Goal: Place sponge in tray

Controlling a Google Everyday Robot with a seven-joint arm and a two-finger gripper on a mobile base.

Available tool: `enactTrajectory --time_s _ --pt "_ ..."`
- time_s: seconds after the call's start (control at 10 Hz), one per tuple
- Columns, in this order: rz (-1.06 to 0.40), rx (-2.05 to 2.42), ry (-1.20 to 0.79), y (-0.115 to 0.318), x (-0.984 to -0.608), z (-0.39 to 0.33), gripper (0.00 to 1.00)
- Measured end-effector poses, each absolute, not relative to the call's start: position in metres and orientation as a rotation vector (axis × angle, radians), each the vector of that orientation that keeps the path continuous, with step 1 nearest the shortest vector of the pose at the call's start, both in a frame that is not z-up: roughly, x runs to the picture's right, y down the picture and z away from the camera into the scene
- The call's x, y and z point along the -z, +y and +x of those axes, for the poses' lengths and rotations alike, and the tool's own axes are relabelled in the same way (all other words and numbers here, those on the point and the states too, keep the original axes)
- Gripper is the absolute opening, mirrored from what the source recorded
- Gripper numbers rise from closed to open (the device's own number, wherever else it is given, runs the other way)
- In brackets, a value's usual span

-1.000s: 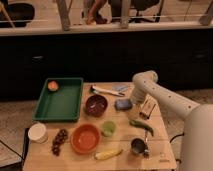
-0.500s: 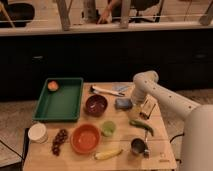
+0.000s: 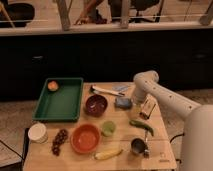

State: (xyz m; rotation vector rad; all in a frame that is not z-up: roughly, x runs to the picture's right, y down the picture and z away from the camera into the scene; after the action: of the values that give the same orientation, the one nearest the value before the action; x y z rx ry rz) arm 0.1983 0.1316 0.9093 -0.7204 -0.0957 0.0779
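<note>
On the pale wooden table [image 3: 165, 150], the sponge [image 3: 123, 103], a small flat blue-grey block, lies just at 3 o'clock of the round, glossy maroon bowl [image 3: 96, 105]. And there is the gripper [image 3: 133, 101], down low at the sponge's right edge, at the end of the white arm that bends in from 3 o'clock; whether it is spread or closed, I cannot tell. The tray [image 3: 62, 106], dark green plastic, rectangular with a raised rim, sits well apart at 9 o'clock, and that maroon bowl stands squarely between sponge and tray. A small orange fruit [image 3: 53, 85] sits in the tray's far-left corner. At 11 o'clock of the sponge lies a white-handled utensil [image 3: 106, 91], slanted. A tan rectangular packet [image 3: 147, 107] rests at 3 o'clock, just beyond the arm. Closer in, a curved green pepper [image 3: 142, 126] lies at 5 o'clock, a small green cup [image 3: 108, 128] at 7 o'clock, and a shiny metal cup [image 3: 138, 146] near the front edge. A broad orange bowl [image 3: 85, 138], a yellow banana [image 3: 108, 154], a dark bunch of grapes [image 3: 60, 140] and a white round container [image 3: 38, 132] fill the front left.
</note>
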Motion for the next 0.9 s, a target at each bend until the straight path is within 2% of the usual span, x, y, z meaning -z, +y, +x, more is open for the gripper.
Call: enactTrajectory --time_s 0.9 --pt "-0.635 -0.059 -0.124 0.117 -0.9 0.186 0.8"
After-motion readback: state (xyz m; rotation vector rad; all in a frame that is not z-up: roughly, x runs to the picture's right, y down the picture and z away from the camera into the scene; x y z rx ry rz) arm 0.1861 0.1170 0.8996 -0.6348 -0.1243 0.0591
